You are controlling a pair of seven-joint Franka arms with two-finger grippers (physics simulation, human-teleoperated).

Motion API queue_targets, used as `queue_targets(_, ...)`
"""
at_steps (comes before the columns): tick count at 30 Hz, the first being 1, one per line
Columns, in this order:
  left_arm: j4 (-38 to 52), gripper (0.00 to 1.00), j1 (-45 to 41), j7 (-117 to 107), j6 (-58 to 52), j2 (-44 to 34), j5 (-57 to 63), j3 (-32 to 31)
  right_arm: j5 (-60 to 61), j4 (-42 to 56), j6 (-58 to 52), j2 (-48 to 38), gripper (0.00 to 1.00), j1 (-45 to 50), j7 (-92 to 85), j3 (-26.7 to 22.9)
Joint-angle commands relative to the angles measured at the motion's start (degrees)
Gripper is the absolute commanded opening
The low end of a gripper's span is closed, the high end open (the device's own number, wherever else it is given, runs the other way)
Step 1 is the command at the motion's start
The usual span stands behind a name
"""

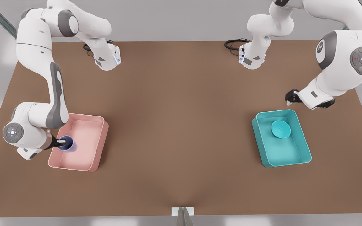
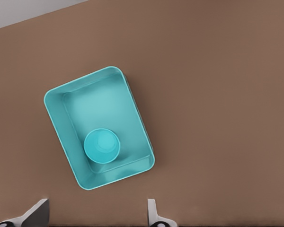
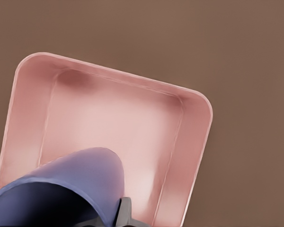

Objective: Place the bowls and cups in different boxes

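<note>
The lavender cup (image 1: 68, 144) (image 3: 80, 182) hangs over the pale pink box (image 1: 85, 138) (image 3: 109, 118), at its side toward the front view's left. My right gripper (image 1: 62, 142) is shut on the cup's rim, one finger (image 3: 125, 213) showing beside it. The teal bowl (image 1: 280, 129) (image 2: 102, 145) sits upright inside the teal box (image 1: 281, 152) (image 2: 94, 101), in its far half in the front view. My left gripper (image 1: 291, 97) (image 2: 95, 215) hovers open behind the teal box's far right corner in the front view, holding nothing.
Brown table (image 1: 181, 125) with wide bare room between the two boxes. Black cables (image 1: 234, 44) lie by the arm bases at the back. A small white bracket (image 1: 182, 211) sits at the front edge.
</note>
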Motion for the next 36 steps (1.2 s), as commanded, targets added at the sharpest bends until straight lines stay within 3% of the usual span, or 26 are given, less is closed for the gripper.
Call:
queue_targets(1, 0.09, 1.00, -0.19, -4.35, -4.67, -0.17, 0.25, -0.10, 0.06, -0.10, 3.11, 2.44, 0.21, 0.23, -25.48, 0.31)
queue_targets(5, 0.09, 1.00, 0.08, -4.35, -2.21, 0.36, 0.25, 0.16, 2.87, -0.10, 5.75, 6.57, 0.21, 1.72, -25.40, 0.75)
queue_targets(8, -0.18, 1.00, -0.10, -4.09, -8.45, 0.18, -0.98, 0.16, 3.13, -0.19, 6.45, 7.45, 0.21, 1.72, -25.40, 0.75)
queue_targets(9, -0.18, 1.00, -0.19, -4.09, -8.19, 0.44, -1.95, 0.16, 3.05, -0.19, 6.28, 7.36, 0.27, 1.72, -25.40, 0.75)
queue_targets(10, -0.18, 1.00, 0.07, -4.09, -8.10, 0.44, -2.04, 0.16, 3.13, -0.19, 6.19, 7.28, 1.00, 1.72, -25.83, 0.84)
queue_targets(18, -0.18, 1.00, 2.18, -4.35, -7.92, 0.71, -3.88, -0.01, 3.93, -0.45, -0.31, 2.71, 1.00, 1.81, -25.75, 2.95)
queue_targets(21, -0.09, 1.00, 2.10, -4.26, -7.04, -0.17, -3.79, -0.10, 3.66, 1.04, -14.54, -4.32, 1.00, 2.60, -24.96, 4.00)
queue_targets(24, -0.09, 1.00, 1.83, -4.26, -7.04, -0.35, -3.79, -0.01, 3.40, 13.95, -35.01, -5.91, 1.00, 5.15, 5.52, 4.09)
queue_targets(25, -0.09, 1.00, 1.75, -4.26, -7.04, -0.26, -3.79, -0.01, 0.08, 17.64, -38.71, -5.56, 1.00, 9.19, 6.33, 3.12)
queue_targets(28, -0.09, 1.00, 1.31, -4.53, -6.87, -0.17, -3.79, -0.01, -4.25, 19.06, -40.30, -8.72, 1.00, 9.72, 9.48, 5.23)
queue_targets(29, -0.09, 1.00, 1.39, -4.44, -6.87, 0.01, -3.71, -0.01, -3.72, 15.20, -39.16, -12.05, 1.00, 7.18, 13.63, 7.52)
queue_targets(32, -0.18, 1.00, 1.22, -4.53, -7.31, -0.08, -3.88, -0.01, 0.23, 2.89, -32.74, -22.61, 1.00, 5.07, 14.07, 6.99)
queue_targets(36, -0.18, 1.00, 1.31, -4.35, -8.62, -0.35, -3.97, -0.01, 0.32, 2.71, -32.39, -22.69, 1.00, 4.98, 13.36, 6.20)
